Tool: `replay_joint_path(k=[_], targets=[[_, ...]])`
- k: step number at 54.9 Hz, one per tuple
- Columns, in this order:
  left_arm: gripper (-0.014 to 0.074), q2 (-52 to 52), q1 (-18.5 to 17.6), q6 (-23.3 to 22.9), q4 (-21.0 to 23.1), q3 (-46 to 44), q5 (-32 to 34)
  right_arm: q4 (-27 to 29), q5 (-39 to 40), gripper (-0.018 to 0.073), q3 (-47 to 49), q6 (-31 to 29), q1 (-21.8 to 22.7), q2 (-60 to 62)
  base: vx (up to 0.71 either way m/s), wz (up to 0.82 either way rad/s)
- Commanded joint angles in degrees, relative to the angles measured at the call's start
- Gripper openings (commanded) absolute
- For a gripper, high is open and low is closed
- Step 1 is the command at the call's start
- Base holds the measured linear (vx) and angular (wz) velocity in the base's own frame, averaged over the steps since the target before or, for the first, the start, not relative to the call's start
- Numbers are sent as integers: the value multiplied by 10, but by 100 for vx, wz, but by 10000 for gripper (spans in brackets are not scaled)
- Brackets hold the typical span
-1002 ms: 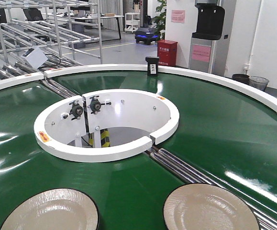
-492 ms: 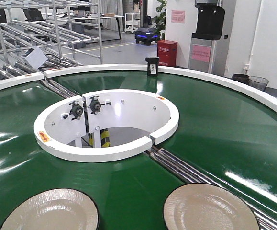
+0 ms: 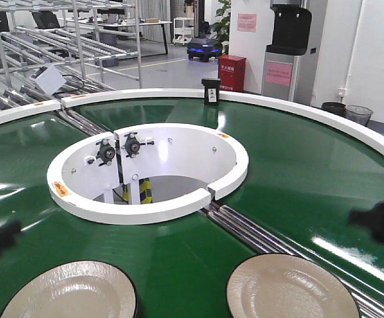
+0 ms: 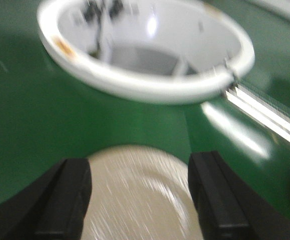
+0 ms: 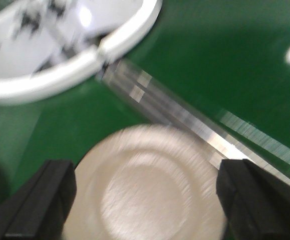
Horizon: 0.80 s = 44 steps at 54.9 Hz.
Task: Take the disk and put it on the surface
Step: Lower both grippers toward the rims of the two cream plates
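1. Disks, two of them, lie flat on the green belt (image 3: 298,172): the left disk (image 3: 69,291) and the right disk (image 3: 284,288). Both are pale beige with a raised rim and are cut by the lower border of the front view.
2. Neither disk is held. They are well apart, with bare belt between them.
3. The left end effector (image 4: 139,197) is spread wide. In its wrist view, its two black fingers (image 4: 67,200) stand on either side of the left disk's far rim (the picture is blurred, so I cannot tell whether they touch it).
4. The right end effector (image 5: 145,200) is likewise spread, with one finger at each side of the right disk. Its height above the disk cannot be told.
5. In the front view both end effectors show only as dark smears over the belt. One is at the left border and one at the right, each apart from its disk.
6. A strip of metal rollers (image 3: 258,232) crosses the belt diagonally, passing just beside the right disk on its far side.
7. A white ring (image 3: 148,209) walls the belt's inner opening beyond both disks, with black bearings and a yellow-black striped post inside.
8. A small black box (image 3: 211,90) stands on the belt's far outer edge. Beyond it are a metal rack (image 3: 59,40) at left and a red cabinet (image 3: 231,71).
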<state>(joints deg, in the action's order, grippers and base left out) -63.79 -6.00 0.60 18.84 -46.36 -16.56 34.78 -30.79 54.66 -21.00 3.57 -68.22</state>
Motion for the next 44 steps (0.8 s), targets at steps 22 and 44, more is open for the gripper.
replay_joint_path(k=[22,44], targets=[[519,-134,75,428,431,-20,-146,206,-139,588,50,-110,13,-130,0,0],[519,-205,253,400,350,-20,-148,197,-209,588,50,-91,179,-133,0,0]])
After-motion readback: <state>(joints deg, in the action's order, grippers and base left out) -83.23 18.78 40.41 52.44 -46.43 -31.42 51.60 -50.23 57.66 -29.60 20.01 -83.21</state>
